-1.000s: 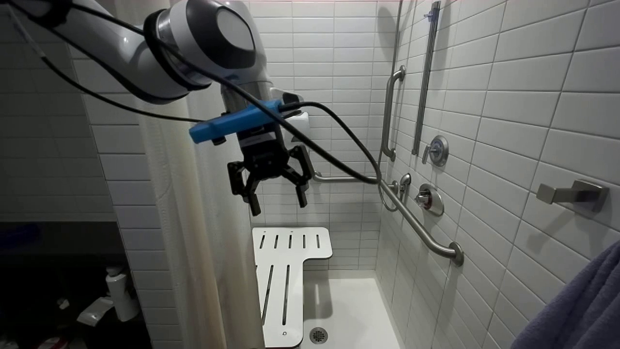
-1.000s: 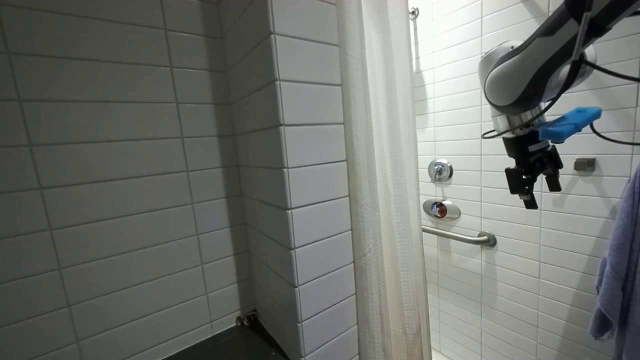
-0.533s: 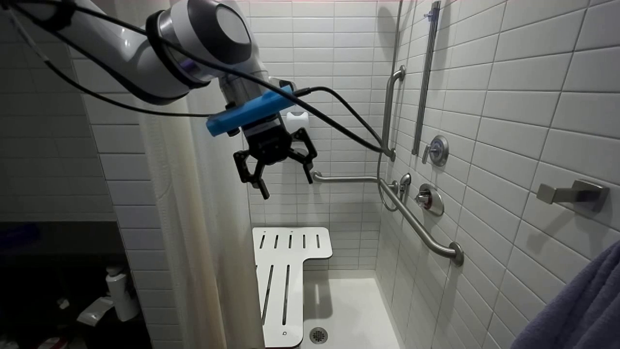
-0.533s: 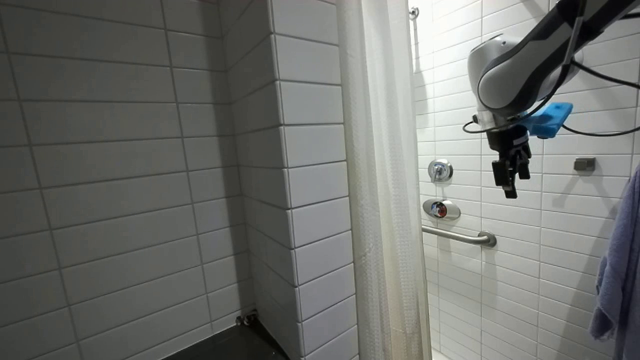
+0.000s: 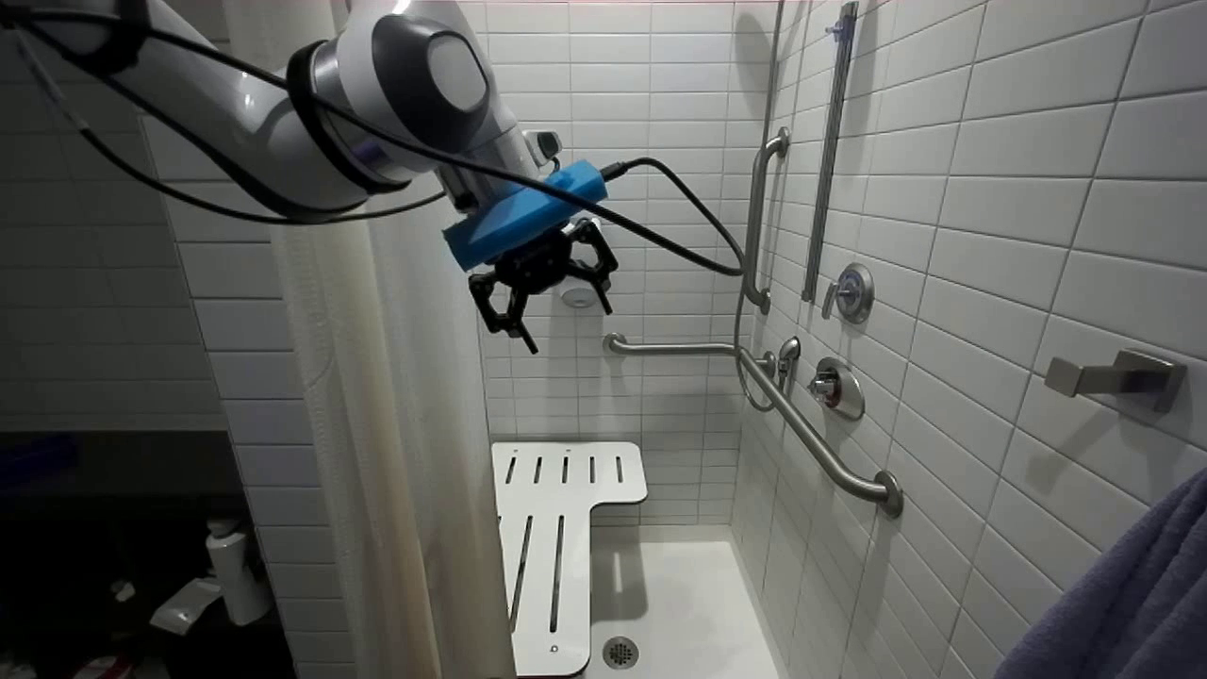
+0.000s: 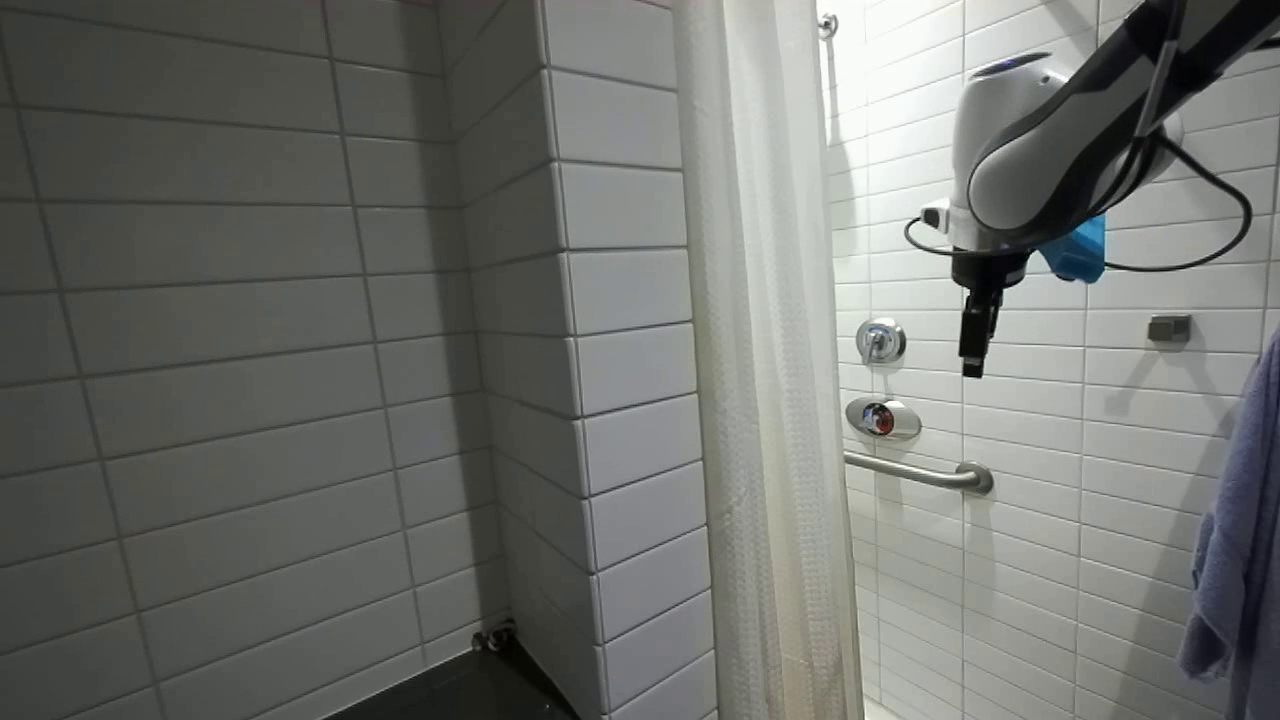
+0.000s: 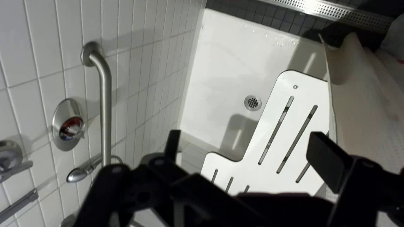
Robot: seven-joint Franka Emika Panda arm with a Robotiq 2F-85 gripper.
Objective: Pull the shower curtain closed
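The shower curtain [image 5: 405, 453] is a tall cream sheet gathered in vertical folds beside the tiled wall corner in both exterior views [image 6: 765, 360]. In the wrist view the curtain [image 7: 363, 104] hangs along the right side, with its free edge showing. My gripper [image 5: 570, 330] is open and empty, pointing down, just right of the curtain's free edge in an exterior view. In another exterior view the gripper [image 6: 974, 360] is seen edge-on and stands clearly apart from the curtain. In the wrist view the gripper's [image 7: 246, 138] fingers are spread wide with nothing between them.
A white slatted seat [image 7: 288, 132] lies below the gripper. A metal grab bar [image 5: 820, 450] and shower valves [image 5: 839, 389] are on the tiled wall. A purple towel [image 6: 1240, 540] hangs at the right. A cable [image 5: 674, 247] loops off the gripper's blue mount [image 5: 528, 217].
My gripper has risen and turned about the wrist, its fingers now edge-on in an exterior view. There it has shifted left, toward the curtain. The curtain has not moved.
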